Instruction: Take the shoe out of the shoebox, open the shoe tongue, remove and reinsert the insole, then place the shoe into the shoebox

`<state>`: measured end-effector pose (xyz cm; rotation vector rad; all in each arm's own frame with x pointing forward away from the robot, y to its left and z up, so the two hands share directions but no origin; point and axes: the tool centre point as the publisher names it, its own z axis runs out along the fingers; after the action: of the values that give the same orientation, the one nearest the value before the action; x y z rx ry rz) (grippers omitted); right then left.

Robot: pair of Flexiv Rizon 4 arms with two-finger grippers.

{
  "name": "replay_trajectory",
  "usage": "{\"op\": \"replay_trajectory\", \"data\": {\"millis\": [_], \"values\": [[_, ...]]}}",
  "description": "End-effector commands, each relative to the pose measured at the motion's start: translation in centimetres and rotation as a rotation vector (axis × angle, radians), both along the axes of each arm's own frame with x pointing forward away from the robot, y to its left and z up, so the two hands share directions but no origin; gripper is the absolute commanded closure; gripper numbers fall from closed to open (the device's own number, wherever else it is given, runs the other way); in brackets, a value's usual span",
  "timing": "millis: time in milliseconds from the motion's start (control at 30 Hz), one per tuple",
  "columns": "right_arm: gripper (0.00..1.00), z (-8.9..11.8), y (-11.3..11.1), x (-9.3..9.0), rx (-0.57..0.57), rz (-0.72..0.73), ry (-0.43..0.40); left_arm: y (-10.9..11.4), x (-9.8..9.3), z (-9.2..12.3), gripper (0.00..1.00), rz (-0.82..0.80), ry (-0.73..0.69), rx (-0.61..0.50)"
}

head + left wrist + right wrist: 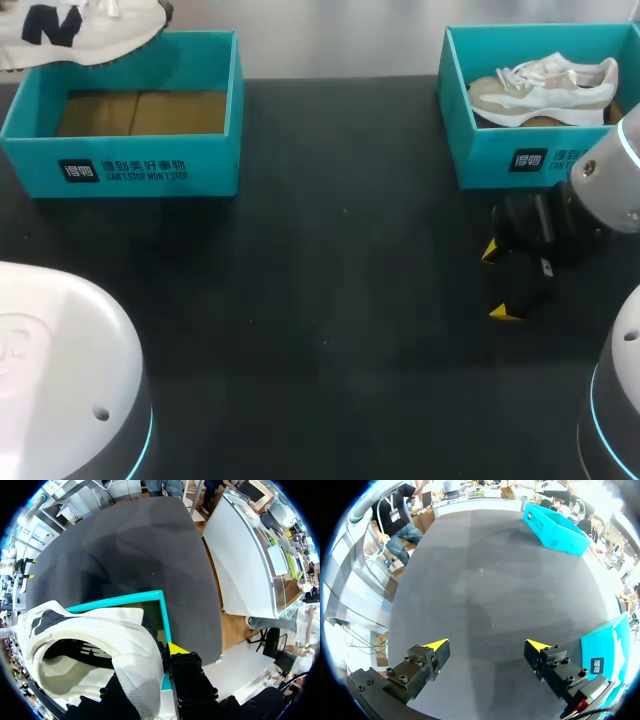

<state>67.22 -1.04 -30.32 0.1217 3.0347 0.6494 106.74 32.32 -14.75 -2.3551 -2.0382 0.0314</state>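
A white shoe (85, 30) with black markings hangs above the far left corner of the left teal shoebox (140, 160), whose cardboard floor lies bare. In the left wrist view my left gripper (161, 656) is shut on the wall of the white shoe (100, 635) by its opening; one yellow fingertip (175, 648) shows and the other is hidden behind the shoe. The left teal shoebox (150, 599) lies below it. My right gripper (500, 282) is open above the table in front of the right box, with nothing between its fingers. The right gripper (487, 645) faces bare table.
A second teal shoebox (500, 150) at the back right holds a white and beige shoe (545, 88). Its corner (602, 652) is beside my right gripper. The black tabletop (330, 300) spreads between the two boxes. My arms' white housings (60, 370) fill the near corners.
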Motion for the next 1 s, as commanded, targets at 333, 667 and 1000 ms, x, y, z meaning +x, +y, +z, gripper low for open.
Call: {"op": "replay_trajectory", "data": {"millis": [333, 667, 1000], "values": [[0.0, -0.1, 0.0, -0.1, -0.002, -0.001, -0.002, -1.5, 3.0, -4.4, 1.0, 0.09, 0.013, 0.146], [0.0, -0.1, 0.0, -0.1, -0.002, -0.001, -0.002, -1.6, 2.6, -7.1, 1.0, 0.093, -0.02, 0.162], [0.0, -0.1, 0.0, -0.1, -0.002, -0.001, -0.002, -1.7, 2.1, -8.9, 1.0, 0.08, -0.08, 0.182]]}}
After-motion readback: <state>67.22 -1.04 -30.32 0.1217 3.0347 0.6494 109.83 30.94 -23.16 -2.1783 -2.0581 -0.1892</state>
